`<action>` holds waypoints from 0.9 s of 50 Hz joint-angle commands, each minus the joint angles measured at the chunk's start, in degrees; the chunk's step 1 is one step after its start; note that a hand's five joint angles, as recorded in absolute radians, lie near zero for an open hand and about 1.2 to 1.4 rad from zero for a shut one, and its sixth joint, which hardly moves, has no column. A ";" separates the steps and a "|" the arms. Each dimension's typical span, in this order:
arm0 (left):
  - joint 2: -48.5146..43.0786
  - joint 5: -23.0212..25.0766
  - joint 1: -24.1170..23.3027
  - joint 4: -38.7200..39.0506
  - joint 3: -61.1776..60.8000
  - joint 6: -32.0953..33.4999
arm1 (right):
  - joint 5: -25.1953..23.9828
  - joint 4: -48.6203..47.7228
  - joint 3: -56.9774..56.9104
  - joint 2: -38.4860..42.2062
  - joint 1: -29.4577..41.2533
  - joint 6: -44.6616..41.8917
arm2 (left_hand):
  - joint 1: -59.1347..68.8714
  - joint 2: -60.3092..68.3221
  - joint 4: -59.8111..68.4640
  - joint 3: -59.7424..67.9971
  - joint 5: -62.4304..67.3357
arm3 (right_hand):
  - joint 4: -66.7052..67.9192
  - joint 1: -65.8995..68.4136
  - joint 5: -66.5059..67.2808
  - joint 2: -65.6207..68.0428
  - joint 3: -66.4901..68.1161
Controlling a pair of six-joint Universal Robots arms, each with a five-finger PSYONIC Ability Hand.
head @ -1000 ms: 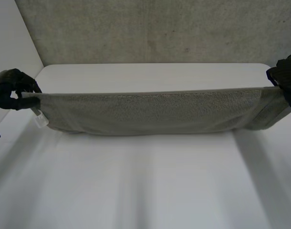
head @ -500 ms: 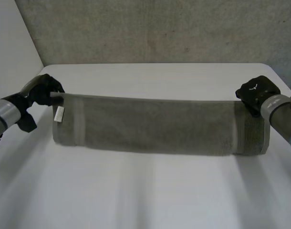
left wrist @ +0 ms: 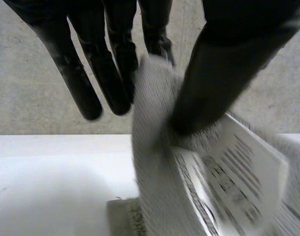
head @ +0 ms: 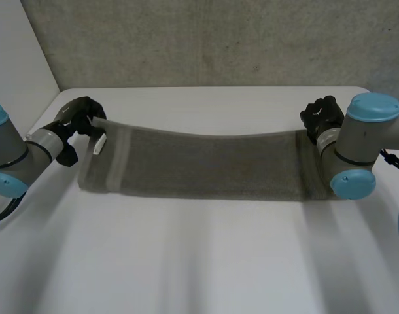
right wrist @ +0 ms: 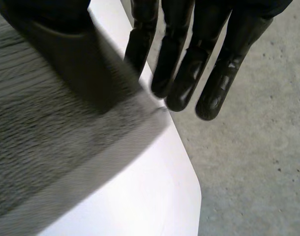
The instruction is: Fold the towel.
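Note:
The grey-green towel [head: 206, 167] lies folded lengthwise across the table, its far edge sagging between my two hands. My left hand [head: 78, 116] pinches the towel's far left corner [left wrist: 155, 113] between thumb and a finger, the other fingers straight; a white care label [left wrist: 238, 172] hangs just below the thumb. My right hand [head: 320, 116] holds the far right corner [right wrist: 115, 128] under its thumb against the nearest finger, while its other fingers [right wrist: 189, 73] stretch straight past the towel's edge. The near fold rests on the table.
The white table [head: 199, 261] has free room in front of the towel. A grey wall [head: 206, 39] stands right behind the table's far edge, and the table's right corner [right wrist: 189, 196] drops off to a grey floor.
Both hands have carried the towel's top edge away from me and down, and come closer together. The edge was taut and now sags, and the fingers have loosened.

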 commanded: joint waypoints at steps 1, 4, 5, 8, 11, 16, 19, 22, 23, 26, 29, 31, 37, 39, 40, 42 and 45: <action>-0.03 -1.59 -0.34 -0.28 0.55 3.60 | 5.59 0.28 -4.25 2.37 0.72 0.15 | -42.48 -42.33 -43.72 -44.22 -43.33 | -42.64 -42.36 -41.77 -42.13 -42.82; 0.59 -1.68 -0.70 -0.63 0.55 3.79 | 7.34 0.37 -4.51 0.80 0.80 0.85 | -42.48 -42.33 -43.72 -44.22 -43.33 | -42.64 -42.36 -41.77 -42.13 -42.82; 1.72 -1.68 -0.96 -0.81 0.21 3.96 | 7.78 0.37 -4.17 -1.04 0.89 1.38 | -42.48 -42.33 -43.72 -44.22 -43.33 | -42.64 -42.36 -41.77 -42.13 -42.82; 5.40 -2.21 -1.31 -1.42 -1.54 4.05 | 7.78 0.46 -2.68 -6.74 1.15 4.70 | -42.48 -42.33 -43.72 -44.22 -43.33 | -42.64 -42.36 -41.77 -42.13 -42.82; 10.76 -3.26 -1.40 -1.51 -5.58 4.57 | 7.52 0.64 -1.53 -10.11 1.33 7.18 | -42.48 -42.33 -43.72 -44.22 -43.33 | -42.64 -42.36 -41.77 -42.13 -42.82; 23.94 -3.53 -2.19 -1.16 -14.89 11.75 | 4.81 2.03 6.27 -26.25 1.42 13.95 | -42.48 -42.33 -43.72 -44.22 -43.33 | -42.64 -42.36 -41.77 -42.13 -42.82; 29.74 -3.62 -2.80 -1.33 -19.46 18.08 | 0.68 5.71 10.93 -31.80 1.25 14.12 | -42.48 -42.33 -43.72 -44.22 -43.33 | -42.64 -42.36 -41.77 -42.13 -42.82; 34.15 -3.97 -2.72 -1.69 -23.33 23.80 | -2.92 11.76 15.15 -35.15 0.98 14.04 | -42.48 -42.33 -43.72 -44.22 -43.33 | -42.64 -42.36 -41.77 -42.13 -42.82; 34.17 -3.97 -2.72 -1.69 -23.35 23.82 | -2.94 11.80 15.17 -35.16 0.98 14.04 | -42.48 -42.33 -43.72 -44.22 -43.33 | -42.64 -42.36 -41.77 -42.13 -42.82; 36.97 -5.37 -2.89 -2.04 -26.85 26.80 | -4.61 18.36 19.55 -36.65 0.81 13.95 | -42.48 -42.33 -43.72 -44.22 -43.33 | -42.64 -42.36 -41.77 -42.13 -42.82; 39.60 -7.30 -2.98 -2.48 -30.37 26.99 | -4.78 22.94 24.29 -36.83 0.63 13.69 | -42.48 -42.32 -43.72 -44.21 -43.33 | -42.64 -42.36 -41.77 -42.13 -42.82; 40.58 -7.92 -2.98 -2.48 -31.97 27.08 | -5.23 24.02 26.69 -36.92 0.54 13.60 | -42.48 -42.33 -43.72 -44.22 -43.33 | -42.64 -42.36 -41.77 -42.13 -42.82; 41.29 -9.41 -3.94 -1.78 -37.67 26.38 | -5.22 18.50 35.19 -36.66 -1.47 13.60 | -42.48 -42.33 -43.72 -44.22 -43.33 | -42.64 -42.36 -41.77 -42.13 -42.82; 41.02 -9.77 -4.57 -1.34 -38.65 25.93 | -5.23 15.40 37.23 -36.39 -2.71 13.69 | -42.48 -42.33 -43.72 -44.22 -43.33 | -42.64 -42.36 -41.77 -42.13 -42.82; 40.67 -10.03 -5.00 -0.73 -39.52 25.24 | -5.23 11.83 39.06 -35.87 -3.67 13.51 | -42.48 -42.33 -43.72 -44.22 -43.33 | -42.64 -42.36 -41.77 -42.13 -42.82; 40.41 -10.12 -5.35 0.58 -40.57 24.45 | -5.40 7.80 40.56 -35.08 -3.94 13.34 | -42.31 -42.16 -43.56 -44.05 -43.16 | -42.64 -42.36 -41.77 -42.13 -42.82; 39.71 -10.12 -5.62 4.88 -42.85 22.52 | -5.49 0.23 42.85 -32.36 -4.64 12.46 | -42.48 -42.33 -43.72 -44.22 -43.33 | -42.64 -42.36 -41.77 -42.13 -42.82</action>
